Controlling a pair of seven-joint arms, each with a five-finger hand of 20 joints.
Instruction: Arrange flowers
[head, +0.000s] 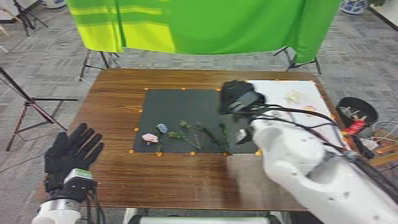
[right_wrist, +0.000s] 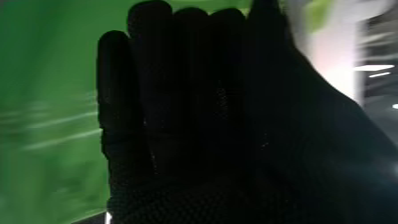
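Flowers (head: 149, 137) (one pink) lie on a dark mat (head: 178, 107) on the worktop (head: 120, 182). The right hand (head: 238, 95) is above the mat's right side — fingers straight, close together. The left hand (head: 71, 152), straight-fingered too, is at the worktop's left edge.

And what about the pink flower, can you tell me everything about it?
The pink flower lies on the dark mat, near the mat's left edge and closer to the robot than to the green cloth. Its head is round and pale pink, a bit like a rose. Green shows just below it, but I can't tell whether that is its own stem. A bluish flower lies close by. Nobody is holding it.
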